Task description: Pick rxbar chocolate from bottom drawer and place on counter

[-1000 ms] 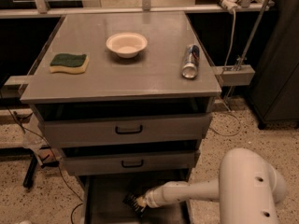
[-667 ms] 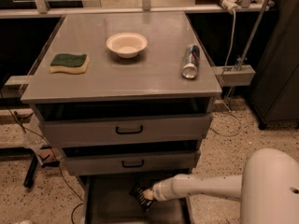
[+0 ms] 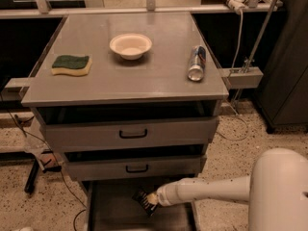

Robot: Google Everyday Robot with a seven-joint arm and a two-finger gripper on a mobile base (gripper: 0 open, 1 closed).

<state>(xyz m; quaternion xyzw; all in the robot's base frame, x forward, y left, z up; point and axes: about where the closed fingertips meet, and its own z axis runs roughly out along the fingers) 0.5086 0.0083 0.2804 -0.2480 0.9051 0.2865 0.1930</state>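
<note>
The bottom drawer (image 3: 110, 215) is pulled open at the foot of the grey cabinet. My gripper (image 3: 150, 199) reaches into it from the right on a long white arm. It is shut on the rxbar chocolate (image 3: 143, 201), a small black wrapper held tilted a little above the drawer floor, just below the middle drawer's front. The counter (image 3: 125, 71) is the flat grey top of the cabinet, well above the gripper.
On the counter lie a green-and-yellow sponge (image 3: 71, 64) at left, a white bowl (image 3: 130, 45) at centre and a silver-blue can (image 3: 196, 63) on its side at right. Two shallower drawers with black handles (image 3: 133, 134) overhang the open drawer. Cables (image 3: 41, 158) lie on the floor at left.
The arm has drawn up and toward the right, and the black bar has risen with the gripper from deeper in the drawer to just under the middle drawer's front.
</note>
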